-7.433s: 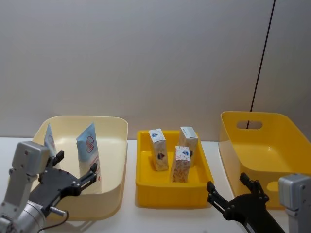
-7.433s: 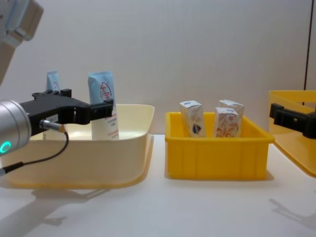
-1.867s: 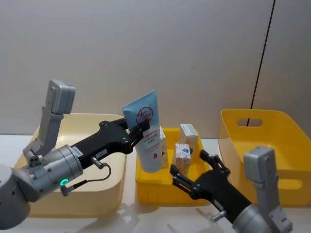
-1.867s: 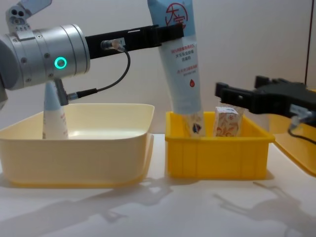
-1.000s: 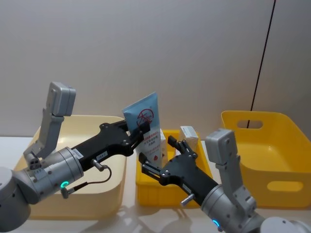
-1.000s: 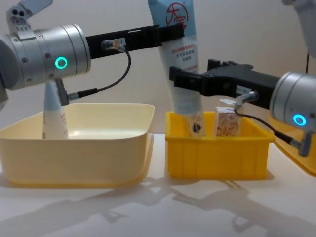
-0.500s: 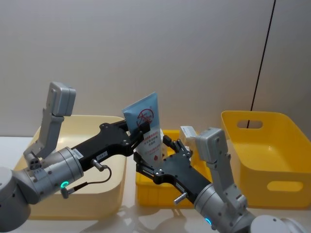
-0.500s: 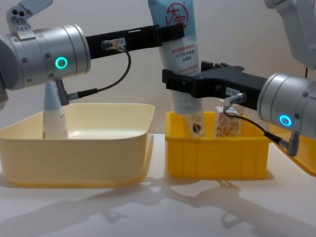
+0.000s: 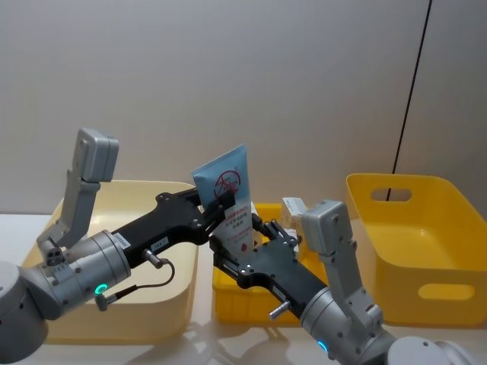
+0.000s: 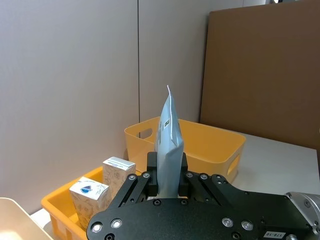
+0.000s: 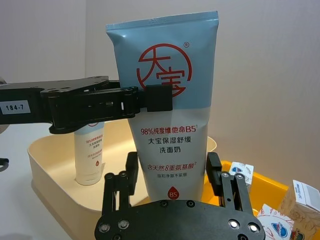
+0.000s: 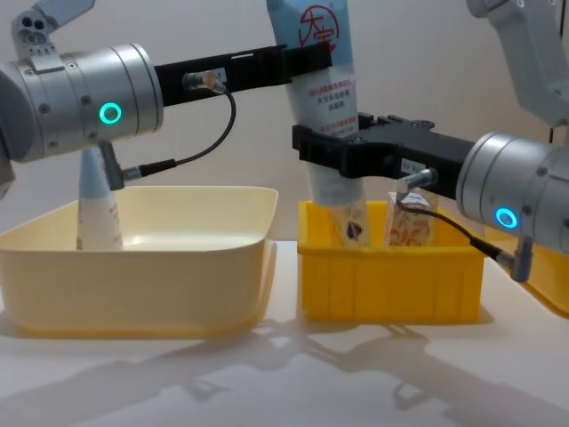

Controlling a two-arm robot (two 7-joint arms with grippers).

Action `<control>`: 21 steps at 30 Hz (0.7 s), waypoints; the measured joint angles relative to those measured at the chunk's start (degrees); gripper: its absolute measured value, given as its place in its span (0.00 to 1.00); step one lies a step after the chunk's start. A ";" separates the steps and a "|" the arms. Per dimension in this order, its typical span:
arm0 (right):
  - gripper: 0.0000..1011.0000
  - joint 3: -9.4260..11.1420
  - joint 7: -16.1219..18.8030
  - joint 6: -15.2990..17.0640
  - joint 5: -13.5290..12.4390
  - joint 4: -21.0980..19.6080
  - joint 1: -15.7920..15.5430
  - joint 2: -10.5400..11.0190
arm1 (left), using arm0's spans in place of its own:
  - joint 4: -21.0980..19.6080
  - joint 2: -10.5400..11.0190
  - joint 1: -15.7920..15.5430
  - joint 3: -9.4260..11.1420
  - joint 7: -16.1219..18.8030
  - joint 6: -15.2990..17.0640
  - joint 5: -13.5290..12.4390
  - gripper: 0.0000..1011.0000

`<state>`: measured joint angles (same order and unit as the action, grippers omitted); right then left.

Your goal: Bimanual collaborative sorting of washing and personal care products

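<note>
Sorting looks mid-handover: the left gripper clamps the upper part of a pale-blue tube, whose lower part stands between the spread, not yet closed fingers of the right gripper, while a second tube waits in the cream bin, well apart from both grippers

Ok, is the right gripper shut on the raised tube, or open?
Open: the right gripper has its fingers flanking the tube low down, a gap showing beside it. The left gripper is shut on it higher up.

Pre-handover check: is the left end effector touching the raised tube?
Touching. Left wrist view: left end effector fingers press both sides of the raised tube, no gap.
</note>
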<state>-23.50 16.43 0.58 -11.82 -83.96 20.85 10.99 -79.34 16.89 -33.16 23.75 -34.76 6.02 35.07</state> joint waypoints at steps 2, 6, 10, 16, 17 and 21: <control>0.80 -0.03 0.00 0.01 0.04 0.04 0.03 -0.04 | 0.00 0.00 0.00 0.00 0.00 0.00 0.00 0.21; 0.73 -0.04 -0.05 0.01 0.08 0.09 0.06 -0.08 | 0.00 0.00 0.00 -0.01 0.00 0.00 0.00 0.21; 0.69 -0.07 -0.09 0.01 0.12 0.11 0.08 -0.11 | 0.00 0.00 0.00 0.00 0.01 0.00 0.00 0.21; 0.65 -0.10 -0.13 0.01 0.17 0.16 0.10 -0.14 | 0.00 -0.01 0.00 0.00 -0.01 0.00 0.00 0.26; 0.65 -0.10 -0.13 0.01 0.17 0.16 0.10 -0.15 | 0.00 -0.03 0.00 0.00 -0.01 0.00 0.01 0.28; 0.63 -0.02 -0.13 0.03 0.22 0.14 0.09 -0.15 | 0.00 -0.02 0.00 0.00 -0.01 0.00 0.00 0.39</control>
<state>-23.53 16.31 0.61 -11.60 -83.81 20.94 10.84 -79.35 16.88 -33.16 23.75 -34.77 6.02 35.07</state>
